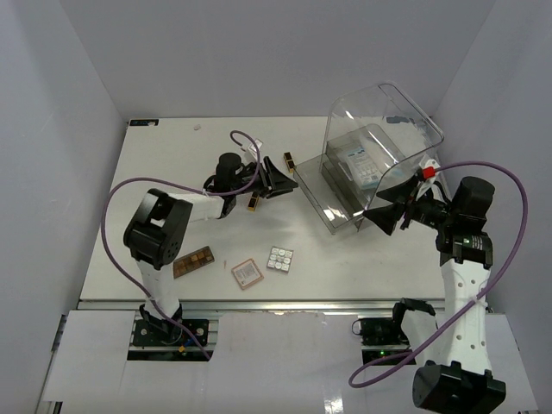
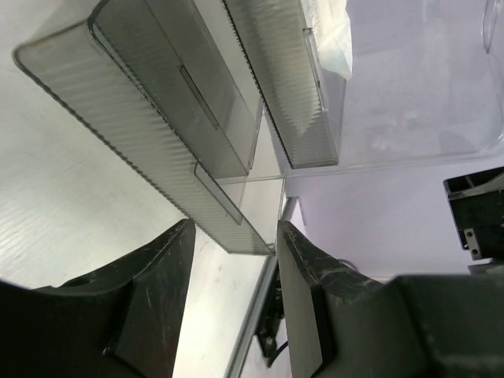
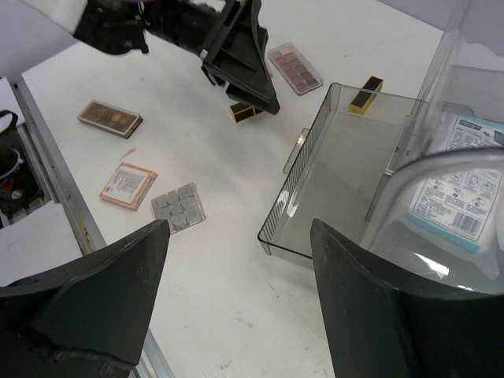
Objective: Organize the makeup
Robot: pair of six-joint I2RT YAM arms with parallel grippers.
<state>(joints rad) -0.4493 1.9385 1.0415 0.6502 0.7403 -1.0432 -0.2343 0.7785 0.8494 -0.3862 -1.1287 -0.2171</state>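
Note:
On the table lie a brown pan palette (image 1: 192, 261) (image 3: 110, 118), a pinkish square compact (image 1: 247, 273) (image 3: 127, 186) and a silvery grid palette (image 1: 279, 259) (image 3: 178, 208). A pink pan palette (image 3: 295, 68) lies beyond the left gripper. One small dark-gold piece (image 3: 246, 111) (image 1: 254, 201) rests just under my left gripper (image 1: 287, 181) (image 2: 232, 291), which is open and empty, pointing at the smoky tray (image 2: 157, 134). Another dark-gold piece (image 3: 366, 93) (image 1: 291, 161) sits at the tray's far rim. A white-blue packet (image 3: 457, 189) (image 1: 360, 162) lies inside the box. My right gripper (image 3: 240, 228) (image 1: 378, 214) hovers open and empty.
The large clear box (image 1: 379, 129) with its domed lid raised stands at the back right; its smoky tray (image 3: 339, 173) juts toward the table's middle. A purple cable (image 1: 112, 216) loops off each arm. White walls close in the table on three sides.

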